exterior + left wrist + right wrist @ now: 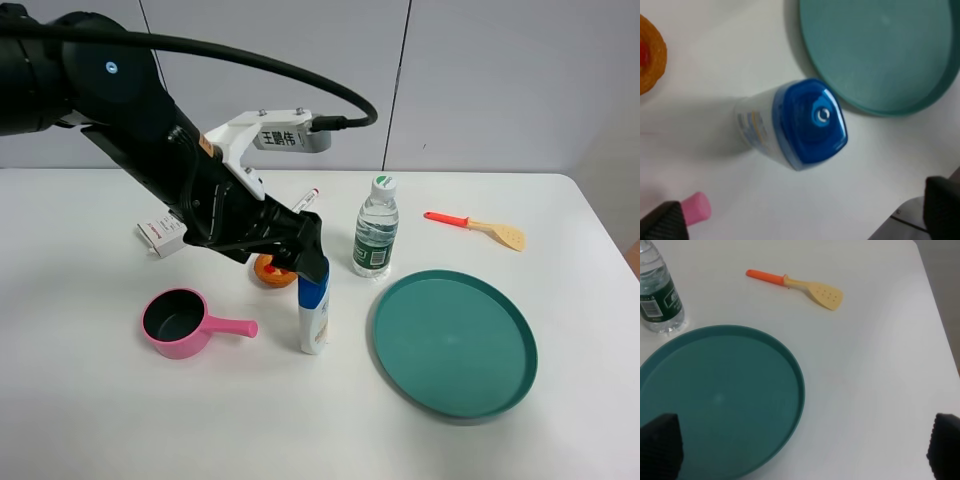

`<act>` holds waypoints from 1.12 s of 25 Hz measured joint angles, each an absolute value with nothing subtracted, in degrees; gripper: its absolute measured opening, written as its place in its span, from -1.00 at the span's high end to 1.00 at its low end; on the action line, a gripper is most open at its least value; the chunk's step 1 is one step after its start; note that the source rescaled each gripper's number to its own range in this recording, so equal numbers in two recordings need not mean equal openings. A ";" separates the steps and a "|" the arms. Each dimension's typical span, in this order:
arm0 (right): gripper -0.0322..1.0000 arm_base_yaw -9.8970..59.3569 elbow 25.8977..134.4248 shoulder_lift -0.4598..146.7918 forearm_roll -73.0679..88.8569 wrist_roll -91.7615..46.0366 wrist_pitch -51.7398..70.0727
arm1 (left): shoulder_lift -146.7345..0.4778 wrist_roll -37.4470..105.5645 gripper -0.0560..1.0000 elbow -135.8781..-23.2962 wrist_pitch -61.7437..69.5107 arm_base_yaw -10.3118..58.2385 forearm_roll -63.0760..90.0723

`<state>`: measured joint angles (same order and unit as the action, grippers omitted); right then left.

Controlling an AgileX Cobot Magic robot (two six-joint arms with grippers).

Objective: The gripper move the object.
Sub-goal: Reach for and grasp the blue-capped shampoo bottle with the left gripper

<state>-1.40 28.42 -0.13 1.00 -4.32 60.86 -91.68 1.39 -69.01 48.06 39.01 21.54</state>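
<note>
The white shampoo bottle with a blue flip cap stands upright on the white table, left of the green plate. My left gripper hovers right over its cap. In the left wrist view I see the blue cap from above, with the gripper open wide and its fingertips apart from the bottle. My right gripper is open and empty short of the near edge of the green plate; it does not show in the exterior view.
A clear water bottle stands behind the plate. An orange-handled spatula lies at the back right. A pink pot sits left of the shampoo bottle, an orange round toy behind it. A small white box and a marker lie further back.
</note>
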 joint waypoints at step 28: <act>-1.00 -1.40 28.42 -0.13 1.00 -4.32 60.86 | -104.78 1.39 -0.79 -73.31 42.68 41.62 19.82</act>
